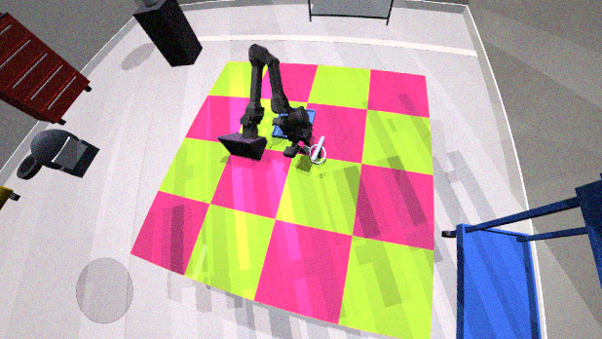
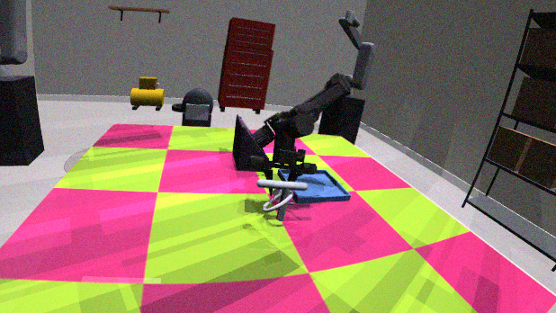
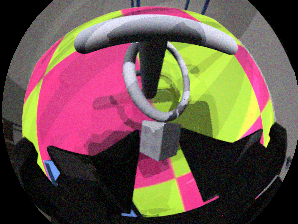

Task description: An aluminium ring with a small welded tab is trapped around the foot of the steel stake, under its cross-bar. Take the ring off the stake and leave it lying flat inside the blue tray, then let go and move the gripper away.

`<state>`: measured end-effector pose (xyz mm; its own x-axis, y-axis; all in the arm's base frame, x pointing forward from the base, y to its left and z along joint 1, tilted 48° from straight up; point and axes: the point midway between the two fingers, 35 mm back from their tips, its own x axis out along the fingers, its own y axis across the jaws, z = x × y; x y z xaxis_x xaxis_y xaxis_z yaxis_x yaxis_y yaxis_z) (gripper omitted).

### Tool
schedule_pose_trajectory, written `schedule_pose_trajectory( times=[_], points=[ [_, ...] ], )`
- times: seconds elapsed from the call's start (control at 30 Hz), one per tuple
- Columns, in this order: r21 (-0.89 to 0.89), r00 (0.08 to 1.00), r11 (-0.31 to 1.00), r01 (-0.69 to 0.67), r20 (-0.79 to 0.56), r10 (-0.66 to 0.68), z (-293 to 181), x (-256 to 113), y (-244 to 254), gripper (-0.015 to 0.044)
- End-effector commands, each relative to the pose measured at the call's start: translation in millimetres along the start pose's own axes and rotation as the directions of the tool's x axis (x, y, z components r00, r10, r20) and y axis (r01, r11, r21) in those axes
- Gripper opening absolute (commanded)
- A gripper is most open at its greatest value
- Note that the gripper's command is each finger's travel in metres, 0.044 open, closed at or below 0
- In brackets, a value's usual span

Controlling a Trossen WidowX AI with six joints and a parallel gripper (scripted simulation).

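The aluminium ring (image 1: 318, 163) (image 2: 270, 210) (image 3: 129, 72) is tilted and raised off the mat, around the steel stake (image 2: 282, 210) (image 3: 151, 70) and below its cross-bar (image 1: 318, 148) (image 2: 282, 184) (image 3: 155, 31). Its welded tab (image 3: 152, 140) is a small grey block between my fingers. My gripper (image 1: 302, 147) (image 2: 277, 191) (image 3: 158, 133) is shut on this tab, beside the stake. The blue tray (image 1: 314, 115) (image 2: 337, 198) (image 3: 51, 171) lies behind the stake, partly hidden by the arm in the top view. No ring shows in its visible part.
The cross-bar reaches out to both sides above the ring. The arm's dark, slanted base (image 1: 242, 146) (image 2: 245, 148) stands near the tray. A blue cart (image 1: 497, 278), a red cabinet (image 1: 39, 68) (image 2: 247, 65) and a shelf rack (image 2: 504, 108) stand away from the checkered mat (image 1: 312, 253) (image 2: 216, 238).
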<state>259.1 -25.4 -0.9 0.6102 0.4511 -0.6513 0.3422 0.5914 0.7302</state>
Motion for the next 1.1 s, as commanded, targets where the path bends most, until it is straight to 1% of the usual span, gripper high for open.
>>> schedule_pose_trajectory(
  times=[0.0,1.07],
  points=[
    [-0.013,1.0,1.0,-0.004,0.006,0.004,4,-2,2,0.0],
    [-0.042,0.969,0.996,0.079,-0.23,-0.086,21,-10,11,0.0]
  ],
)
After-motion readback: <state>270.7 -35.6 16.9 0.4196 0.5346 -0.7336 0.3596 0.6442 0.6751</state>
